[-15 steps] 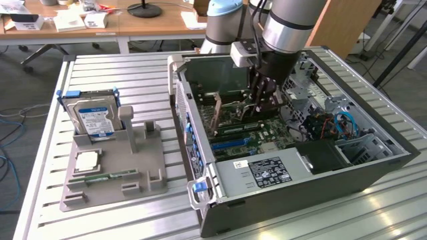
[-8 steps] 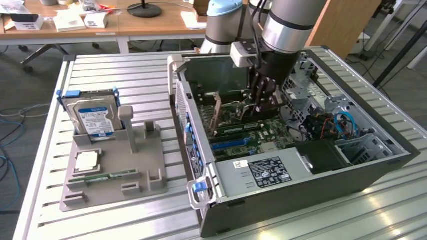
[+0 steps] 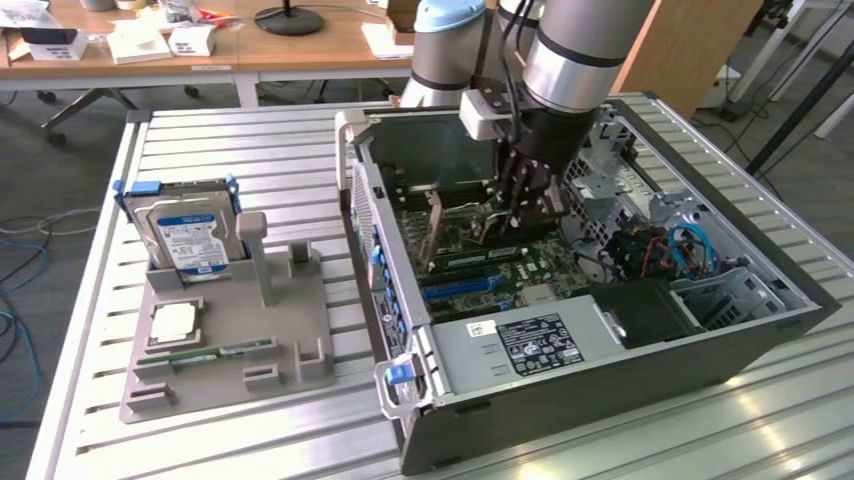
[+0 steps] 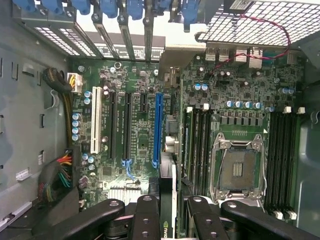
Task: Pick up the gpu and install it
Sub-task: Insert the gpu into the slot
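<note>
Working inside open computer case (image 3: 627, 330), above motherboard (image 4: 135, 90). Pinching gpu (image 4: 172, 187) with gripper (image 4: 172, 212) at narrow spread, clamping both flat faces of thin card with fingers (image 4: 147, 210) (showing green logo between them). Holding card on edge, probably for meeting slot squarely with lower contacts. Hanging just beside long blue slot (image 4: 157, 130), aiming bracket end toward rear expansion openings (image 4: 125, 45). Unable to tell whether touching slot. Leaving hard drive (image 3: 187, 235) apart on grey fixture (image 3: 254, 350) outside case
</note>
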Controlling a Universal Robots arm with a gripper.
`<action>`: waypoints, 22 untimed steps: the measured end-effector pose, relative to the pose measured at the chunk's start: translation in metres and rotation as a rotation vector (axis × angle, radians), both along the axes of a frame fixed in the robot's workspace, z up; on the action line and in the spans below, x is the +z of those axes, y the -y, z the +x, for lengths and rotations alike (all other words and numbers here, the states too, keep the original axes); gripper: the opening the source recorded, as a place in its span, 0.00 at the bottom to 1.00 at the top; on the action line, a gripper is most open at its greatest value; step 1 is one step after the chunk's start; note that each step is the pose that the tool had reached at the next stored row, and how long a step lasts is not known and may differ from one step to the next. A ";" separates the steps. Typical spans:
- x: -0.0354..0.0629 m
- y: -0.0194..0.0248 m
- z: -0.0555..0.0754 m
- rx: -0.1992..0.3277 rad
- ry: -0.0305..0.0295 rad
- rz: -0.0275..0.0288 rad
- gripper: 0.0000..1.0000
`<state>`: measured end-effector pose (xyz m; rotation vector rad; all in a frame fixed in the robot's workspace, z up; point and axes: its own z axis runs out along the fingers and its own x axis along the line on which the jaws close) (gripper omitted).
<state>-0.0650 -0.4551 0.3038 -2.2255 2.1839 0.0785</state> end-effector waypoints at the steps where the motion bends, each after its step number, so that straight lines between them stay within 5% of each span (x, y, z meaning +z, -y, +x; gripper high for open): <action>1: -0.0003 0.0000 0.000 0.000 0.0000 0.0000 0.26; 22: -0.0134 0.0000 0.000 0.000 0.0000 0.0000 0.26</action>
